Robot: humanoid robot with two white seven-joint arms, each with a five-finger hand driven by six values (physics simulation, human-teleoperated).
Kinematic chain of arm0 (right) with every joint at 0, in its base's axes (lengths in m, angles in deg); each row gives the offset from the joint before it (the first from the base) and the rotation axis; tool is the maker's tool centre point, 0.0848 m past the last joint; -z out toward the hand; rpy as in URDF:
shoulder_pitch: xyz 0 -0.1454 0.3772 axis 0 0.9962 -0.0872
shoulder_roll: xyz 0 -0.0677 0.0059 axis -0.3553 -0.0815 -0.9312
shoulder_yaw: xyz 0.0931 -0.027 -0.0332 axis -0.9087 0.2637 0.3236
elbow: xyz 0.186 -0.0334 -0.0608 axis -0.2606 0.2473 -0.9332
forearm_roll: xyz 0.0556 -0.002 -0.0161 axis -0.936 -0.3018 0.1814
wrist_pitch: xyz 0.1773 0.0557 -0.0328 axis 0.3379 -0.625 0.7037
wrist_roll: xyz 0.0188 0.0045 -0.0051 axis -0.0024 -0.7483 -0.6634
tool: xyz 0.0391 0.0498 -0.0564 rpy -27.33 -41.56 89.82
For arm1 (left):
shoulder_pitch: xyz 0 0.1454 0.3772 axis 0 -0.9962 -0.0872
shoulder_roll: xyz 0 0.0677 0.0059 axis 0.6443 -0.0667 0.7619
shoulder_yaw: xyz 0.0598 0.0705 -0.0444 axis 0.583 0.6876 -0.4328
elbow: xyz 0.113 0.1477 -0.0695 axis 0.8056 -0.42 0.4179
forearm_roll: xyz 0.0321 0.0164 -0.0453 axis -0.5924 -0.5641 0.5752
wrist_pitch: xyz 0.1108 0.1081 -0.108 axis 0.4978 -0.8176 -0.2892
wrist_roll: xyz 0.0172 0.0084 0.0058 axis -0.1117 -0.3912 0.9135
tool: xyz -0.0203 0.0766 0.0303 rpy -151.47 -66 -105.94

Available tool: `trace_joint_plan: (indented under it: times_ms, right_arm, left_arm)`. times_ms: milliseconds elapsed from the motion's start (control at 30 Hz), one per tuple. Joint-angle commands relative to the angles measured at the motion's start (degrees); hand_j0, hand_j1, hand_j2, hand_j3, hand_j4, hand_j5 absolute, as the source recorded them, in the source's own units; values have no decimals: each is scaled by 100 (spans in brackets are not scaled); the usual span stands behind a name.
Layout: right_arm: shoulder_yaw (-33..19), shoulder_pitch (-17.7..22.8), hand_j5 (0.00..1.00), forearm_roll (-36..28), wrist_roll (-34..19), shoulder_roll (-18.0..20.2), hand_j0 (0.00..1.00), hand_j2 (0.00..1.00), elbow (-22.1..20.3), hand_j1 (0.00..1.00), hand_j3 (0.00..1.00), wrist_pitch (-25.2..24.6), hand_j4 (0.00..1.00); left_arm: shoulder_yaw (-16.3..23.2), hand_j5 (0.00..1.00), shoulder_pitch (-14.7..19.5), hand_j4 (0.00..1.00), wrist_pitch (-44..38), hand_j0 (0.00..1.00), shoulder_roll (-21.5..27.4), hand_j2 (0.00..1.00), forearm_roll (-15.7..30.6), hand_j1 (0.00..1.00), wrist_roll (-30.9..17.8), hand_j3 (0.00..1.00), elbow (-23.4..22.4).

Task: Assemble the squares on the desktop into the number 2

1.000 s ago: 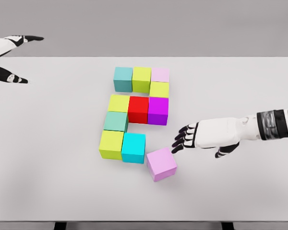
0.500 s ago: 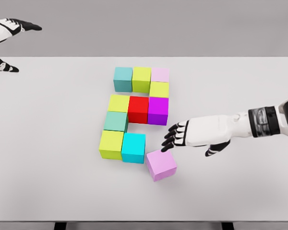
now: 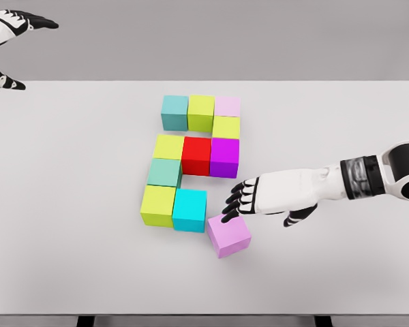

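Sitting nearest to us is the loose pink cube [image 3: 229, 234], turned a bit askew on the white table [image 3: 68, 238], just off the cyan cube [image 3: 189, 210] at the bottom of our 2. Our right hand [image 3: 259, 197] hangs over its far edge, fingers spread and gripping nothing; we can't tell if the fingertips touch. Beyond, the other cubes sit packed together, up to the teal cube [image 3: 175, 112]. Far left, our left hand [image 3: 10, 24] floats open.

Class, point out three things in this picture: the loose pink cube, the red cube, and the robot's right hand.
loose pink cube [image 3: 229, 235], head view, its top face.
red cube [image 3: 197, 150], head view, its top face.
right hand [image 3: 276, 194], head view, back of the hand.
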Motion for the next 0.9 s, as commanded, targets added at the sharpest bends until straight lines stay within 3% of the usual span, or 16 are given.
trace_joint_plan:
  times_ms: [0, 467, 600, 867]
  right_arm:
    - [-9, 0, 100, 43, 2, -6, 100, 100, 44, 100, 100, -15, 100]
    - [-1, -9, 100, 69, 2, -14, 100, 100, -52, 100, 100, -15, 100]
    - [360, -97, 100, 69, 2, -208, 100, 100, -52, 100, 100, -15, 100]
    - [456, -132, 100, 69, 2, -199, 100, 100, -43, 100, 100, -15, 100]
  left_arm:
    - [-2, 100, 0, 100, -17, 100, 17, 100, 35, 100, 3, 100, -1]
    - [15, 100, 62, 100, -17, 100, -45, 100, 35, 100, 3, 100, -10]
    - [33, 100, 62, 100, -17, 100, -36, 100, 35, 100, 3, 100, -19]
    - [50, 100, 62, 100, -17, 100, -36, 100, 35, 100, 3, 100, -28]
